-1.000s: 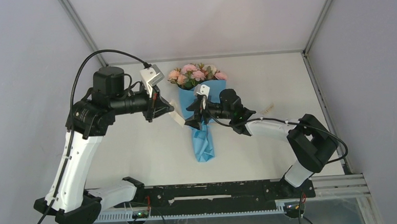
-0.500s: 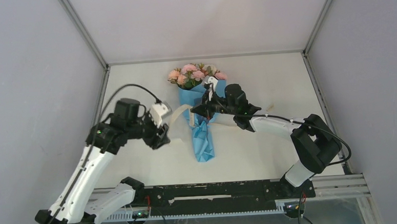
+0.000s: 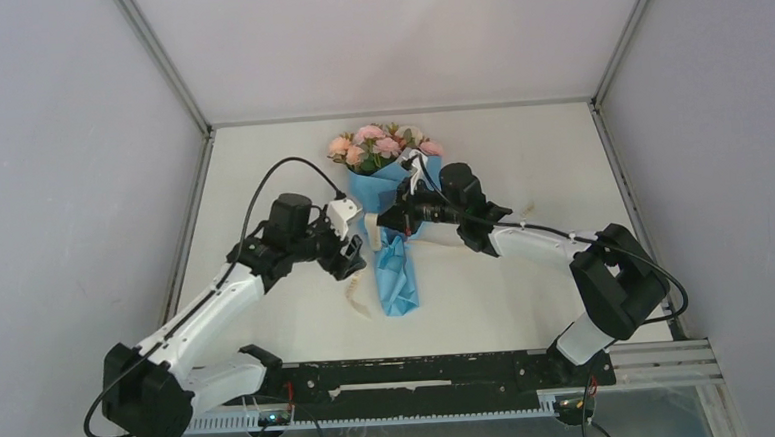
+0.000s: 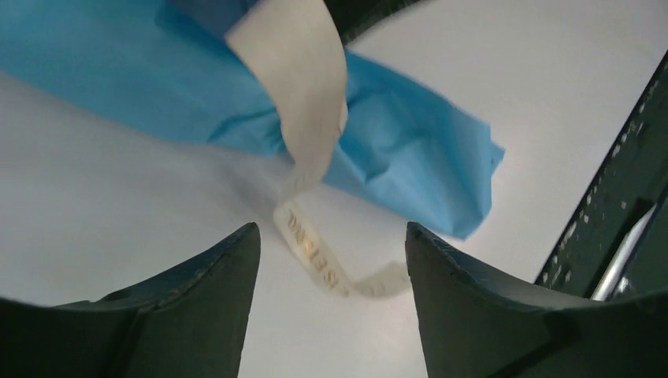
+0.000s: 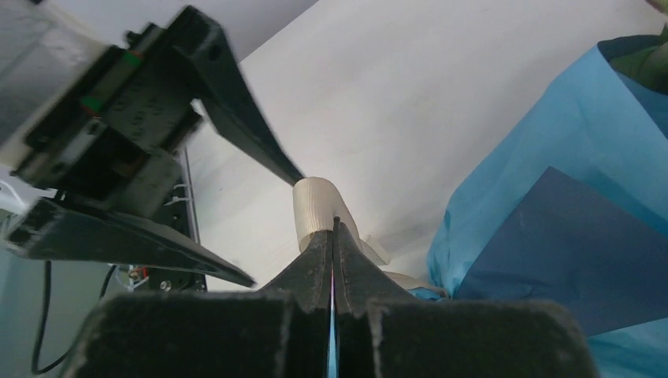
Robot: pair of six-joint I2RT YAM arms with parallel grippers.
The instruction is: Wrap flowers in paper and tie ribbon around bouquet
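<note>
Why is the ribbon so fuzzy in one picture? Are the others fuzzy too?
Left wrist view: the camera is moving fast, so the ribbon blurs, and the blue paper looks soft too. Right wrist view: the left pincer looks a bit smeared. Top view: sharp, evenly lit, faint shadows.

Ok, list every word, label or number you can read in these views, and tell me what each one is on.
Ribbon: a row of gold printed letters on its loose tail, seen in the left wrist view; too blurred and skewed to read.
Paper: plain blue, no writing.
Nothing else in any view shows legible text.
</note>
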